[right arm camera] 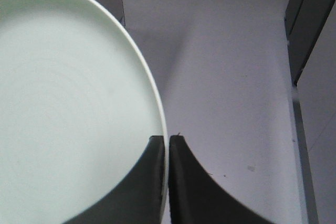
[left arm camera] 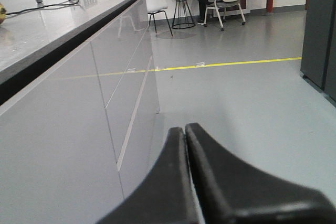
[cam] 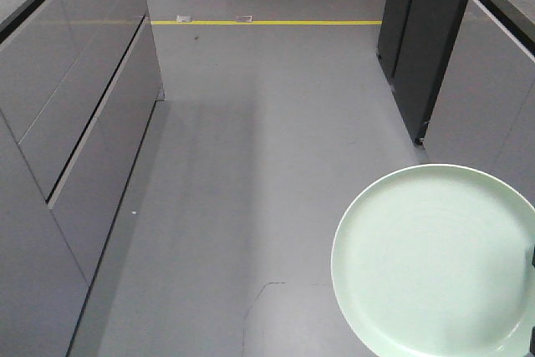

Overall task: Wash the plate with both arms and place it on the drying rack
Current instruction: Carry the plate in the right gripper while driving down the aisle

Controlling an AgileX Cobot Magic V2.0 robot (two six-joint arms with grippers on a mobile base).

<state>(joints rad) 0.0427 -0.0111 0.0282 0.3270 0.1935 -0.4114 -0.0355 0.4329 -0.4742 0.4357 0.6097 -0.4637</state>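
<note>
Clearly the plate (cam: 435, 265) is held above the floor, at the lower right of the front view. Its round, glossy mint face is plain inside a low pale rim. The right gripper (right arm camera: 167, 141) pinches that rim, its two black, curved jaws nearly together with only the plate's edge between them. The left gripper (left arm camera: 185, 129) is pressed closed, matte black jaws touching, holding nothing. Below lies a smooth grey floor (cam: 251, 165) crossed by a yellow line (cam: 267, 22). Flat grey cabinet fronts (cam: 75, 123) stand on the left.
</note>
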